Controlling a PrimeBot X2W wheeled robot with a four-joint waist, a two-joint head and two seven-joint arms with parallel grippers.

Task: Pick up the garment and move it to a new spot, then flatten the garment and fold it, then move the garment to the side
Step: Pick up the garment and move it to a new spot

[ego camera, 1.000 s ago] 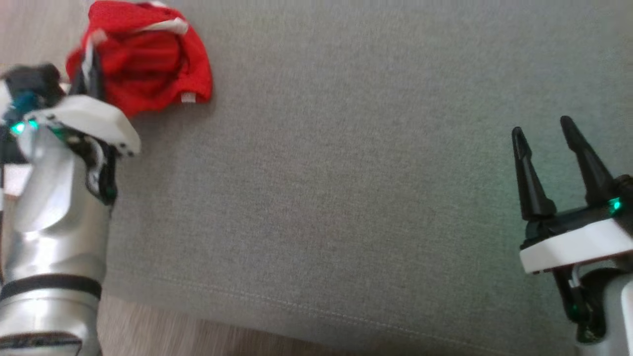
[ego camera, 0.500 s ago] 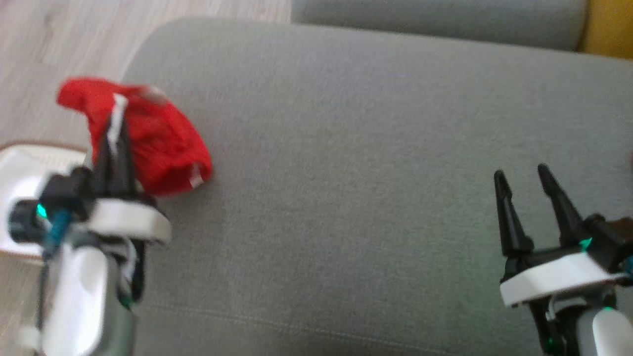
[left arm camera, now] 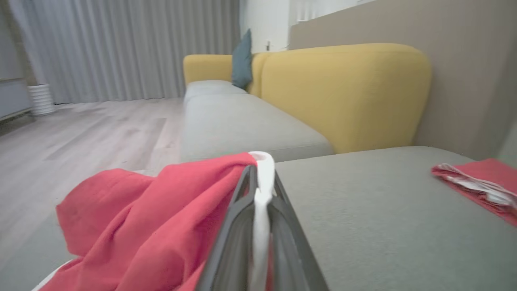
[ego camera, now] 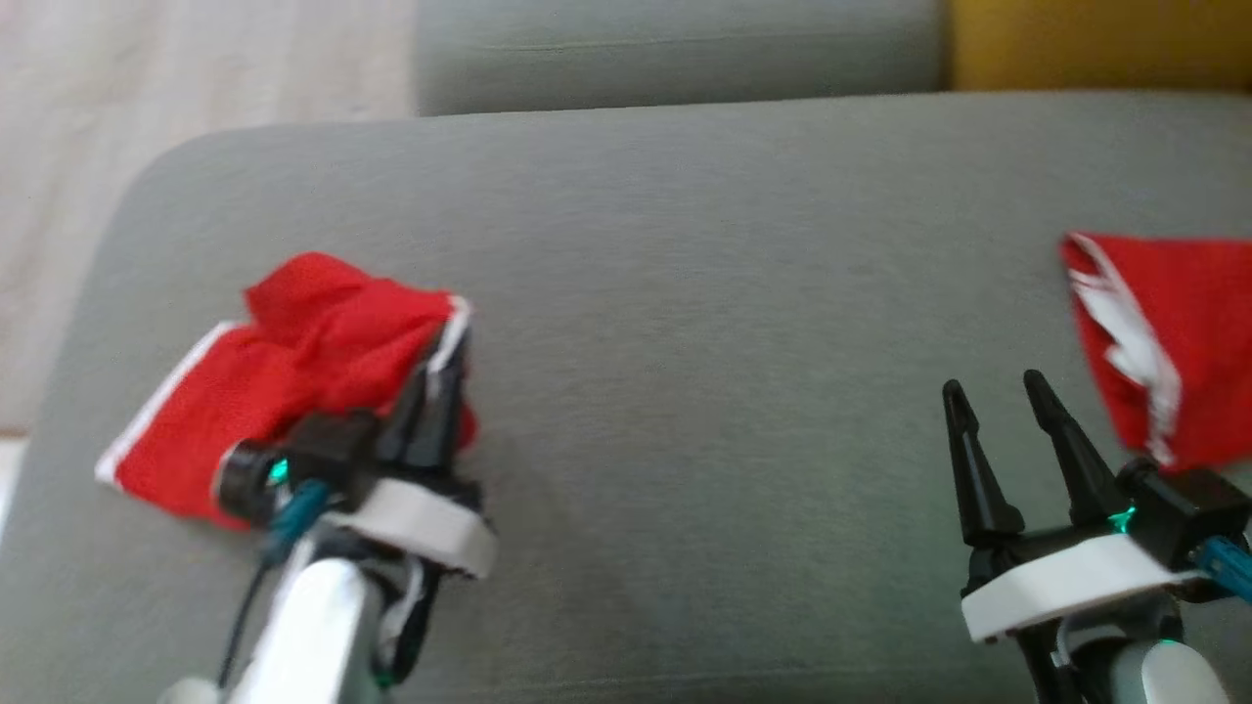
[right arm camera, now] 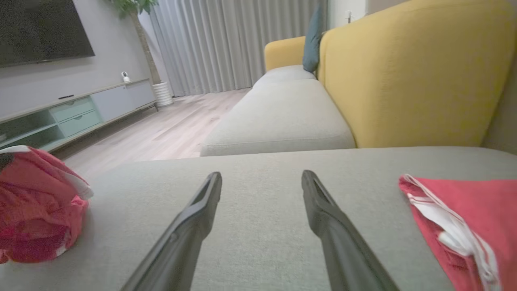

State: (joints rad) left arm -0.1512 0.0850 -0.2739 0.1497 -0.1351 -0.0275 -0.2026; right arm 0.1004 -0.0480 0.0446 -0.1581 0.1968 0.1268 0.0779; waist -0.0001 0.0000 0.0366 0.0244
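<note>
Since a moment ago the red garment (ego camera: 293,381) has come inward from the couch cushion's (ego camera: 685,293) left edge and now lies bunched on its left part. Its white-trimmed hem is pinched in the clenched left gripper (ego camera: 445,367), while the right gripper (ego camera: 993,386) hangs spread and empty. That thin pinch could slip if the trailing cloth drags on the upholstery.

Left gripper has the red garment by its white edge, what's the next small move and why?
Probably draw the garment toward the bare middle of the cushion and lower it. The left gripper is shut on its white trim, the cloth is bunched near its left end, and the open right gripper is free to help flatten.
</note>
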